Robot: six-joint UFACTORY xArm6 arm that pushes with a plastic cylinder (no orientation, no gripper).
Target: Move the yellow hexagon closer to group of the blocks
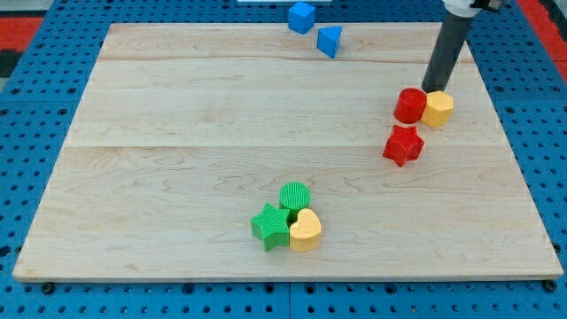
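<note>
The yellow hexagon (438, 108) lies at the view's right, touching a red cylinder (410, 105) on its left. A red star (403, 144) lies just below them. My tip (432, 90) stands right at the hexagon's top edge. A group of three blocks lies near the view's bottom centre: a green cylinder (295, 196), a green star (271, 226) and a yellow heart (306, 229), all touching.
A blue cube (302, 17) and a blue triangle (330, 40) lie at the view's top centre, by the edge of the wooden board (177, 133). A blue pegboard (35, 177) surrounds the board.
</note>
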